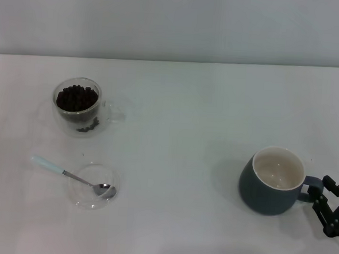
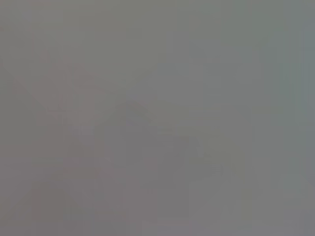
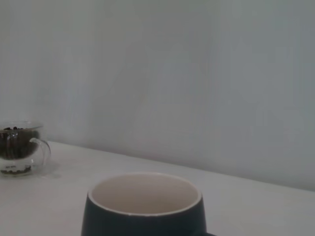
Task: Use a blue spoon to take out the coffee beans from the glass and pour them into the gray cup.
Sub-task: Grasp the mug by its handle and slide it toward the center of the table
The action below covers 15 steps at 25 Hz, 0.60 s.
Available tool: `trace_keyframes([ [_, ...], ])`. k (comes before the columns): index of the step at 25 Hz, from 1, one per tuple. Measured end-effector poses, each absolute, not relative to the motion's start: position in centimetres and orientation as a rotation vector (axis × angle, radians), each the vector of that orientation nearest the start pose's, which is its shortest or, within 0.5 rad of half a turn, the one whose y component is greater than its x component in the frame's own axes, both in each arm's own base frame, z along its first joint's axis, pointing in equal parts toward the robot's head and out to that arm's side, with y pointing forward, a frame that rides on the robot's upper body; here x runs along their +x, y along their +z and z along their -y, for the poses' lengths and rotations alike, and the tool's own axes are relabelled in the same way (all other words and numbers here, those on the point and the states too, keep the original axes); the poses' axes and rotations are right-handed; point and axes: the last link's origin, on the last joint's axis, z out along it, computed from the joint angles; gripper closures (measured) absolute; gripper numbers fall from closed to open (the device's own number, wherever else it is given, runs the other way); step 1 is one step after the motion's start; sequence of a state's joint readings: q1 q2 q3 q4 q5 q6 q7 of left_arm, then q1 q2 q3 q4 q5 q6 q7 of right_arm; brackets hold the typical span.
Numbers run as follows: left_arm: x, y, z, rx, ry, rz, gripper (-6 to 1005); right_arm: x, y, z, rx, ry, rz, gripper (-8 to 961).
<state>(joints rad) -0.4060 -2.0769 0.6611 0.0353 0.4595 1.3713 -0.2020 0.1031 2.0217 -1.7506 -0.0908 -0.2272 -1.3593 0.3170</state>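
The glass [image 1: 77, 107] with a clear side handle stands at the left, filled with dark coffee beans [image 1: 76, 98]. The blue spoon [image 1: 69, 174] lies nearer the front, its metal bowl resting in a flat glass saucer [image 1: 94, 186] and its pale handle pointing left. The gray cup [image 1: 272, 180] stands at the right, cream inside and empty, its handle pointing right. My right gripper [image 1: 322, 191] is at that handle. The right wrist view shows the cup [image 3: 145, 206] close up and the glass [image 3: 19, 147] farther off. My left gripper is out of view; the left wrist view shows only grey.
Everything stands on a white table [image 1: 182, 105] with a pale wall behind it. A wide stretch of bare tabletop lies between the glass and the gray cup.
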Motion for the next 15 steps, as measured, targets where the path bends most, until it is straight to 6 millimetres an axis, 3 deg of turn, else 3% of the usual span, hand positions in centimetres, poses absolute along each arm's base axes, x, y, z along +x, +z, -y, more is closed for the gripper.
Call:
trace_keyframes([
  [3,-37.2,6.3,-30.3,-1.206,-0.699,0.486,344,38.9,-2.4,-19.3,-1.960,0.583,-0.563,639],
  [15,-37.6,6.4,-29.7,-1.195,-0.690,0.490,347,37.4,-3.3,-20.0,-2.033,0.632,-0.507,650],
])
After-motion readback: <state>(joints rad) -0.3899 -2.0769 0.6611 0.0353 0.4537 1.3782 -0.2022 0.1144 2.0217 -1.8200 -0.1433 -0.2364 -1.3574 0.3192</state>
